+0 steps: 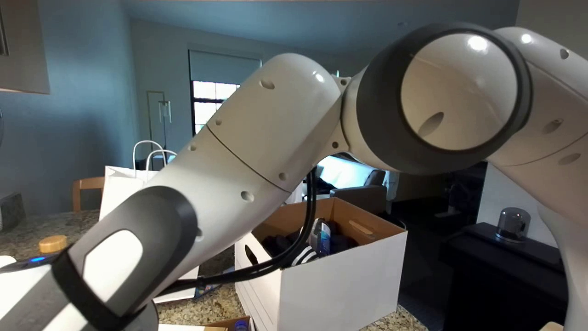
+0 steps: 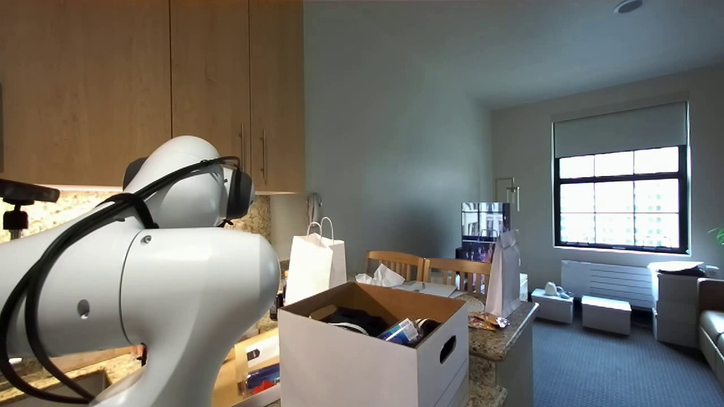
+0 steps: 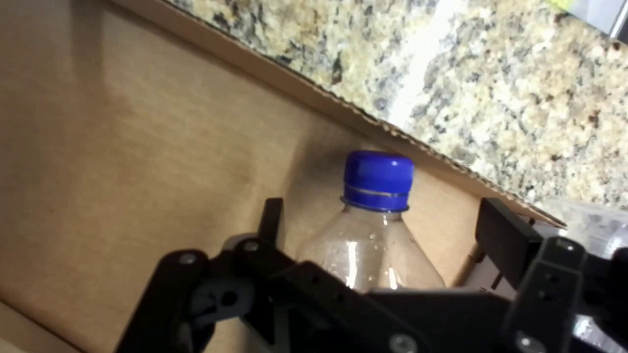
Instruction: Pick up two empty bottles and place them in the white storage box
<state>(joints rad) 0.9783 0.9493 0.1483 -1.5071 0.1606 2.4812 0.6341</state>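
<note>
1. Bottle, clear plastic with a blue cap, sits in a shallow cardboard tray, near its low wall. The lower part is hidden behind the end effector, so I cannot tell whether it stands or lies.
2. The end effector has its fingers well apart, one on either side of the bottle, with a gap showing at each side in the wrist view.
3. The robot arm crosses in front of the white storage box in an exterior view.
4. The table, of speckled stone, carries the tray and, just beside it, the storage box.
5. The box has its top open and its brown inside showing in both exterior views. It holds dark cloth, something striped in black and white, and a tilted blue-labelled bottle.
6. Past the box stand two white paper bags, a loop-handled one and another near the table's edge.
7. Wooden chairs come next.
8. Farthest off is a window with its shade partly down.
</note>
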